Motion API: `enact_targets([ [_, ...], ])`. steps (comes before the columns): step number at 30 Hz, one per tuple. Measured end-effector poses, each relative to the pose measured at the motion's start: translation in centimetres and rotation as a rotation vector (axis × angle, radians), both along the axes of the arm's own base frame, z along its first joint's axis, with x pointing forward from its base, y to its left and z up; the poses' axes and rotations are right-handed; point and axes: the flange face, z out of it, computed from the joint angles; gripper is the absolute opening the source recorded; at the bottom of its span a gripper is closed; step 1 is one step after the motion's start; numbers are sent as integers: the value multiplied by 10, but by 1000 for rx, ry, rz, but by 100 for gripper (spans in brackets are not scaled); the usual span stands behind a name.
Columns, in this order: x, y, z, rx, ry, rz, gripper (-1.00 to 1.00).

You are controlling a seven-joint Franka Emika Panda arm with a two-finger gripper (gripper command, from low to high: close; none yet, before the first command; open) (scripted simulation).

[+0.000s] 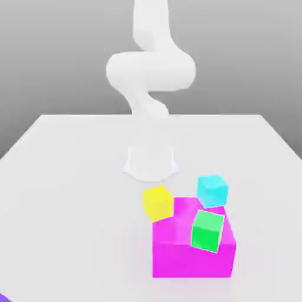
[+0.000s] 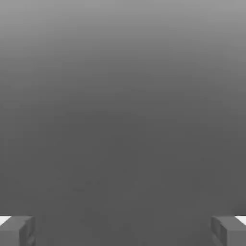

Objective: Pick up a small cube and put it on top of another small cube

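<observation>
Gaping at full spread: grey two-finger pincer (image 2: pixel 123 233), released and grasping nothing, with the blocky fingertips (image 2: pixel 17 231) far apart and only blank grey backdrop between them in the hand view. Carried on a white, smooth-shelled robot arm (image 1: pixel 150 71), curling up from a round white base (image 1: pixel 151 162) on a flat white table (image 1: pixel 65 194).

Lying flat on that table, well apart from the arm's base, at the exterior view's near left corner: small plain indigo cube (image 1: pixel 2 298), cut off by the edge to a mere sliver. Resting nearer the base, toward the exterior view's right: small plain bright yellow cube (image 1: pixel 157 202), slightly tilted, close against the far left corner of a big magenta block (image 1: pixel 189 253). Touching that block's far edge: small cyan cube (image 1: pixel 212 189). Overlapping its top, tilted: small green cube (image 1: pixel 207 230). Cannot tell how far any cube lies from the pincer itself.
</observation>
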Motion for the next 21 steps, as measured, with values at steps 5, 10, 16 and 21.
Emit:
enact_targets([
  [5, 60, -34, -51, 36, 113, -63, 0],
  [10, 108, -71, -111, 71, 221, -130, 0],
  [16, 151, -121, -195, 109, 349, -217, 0],
  [21, 170, -169, -274, 141, 454, -301, 0],
])
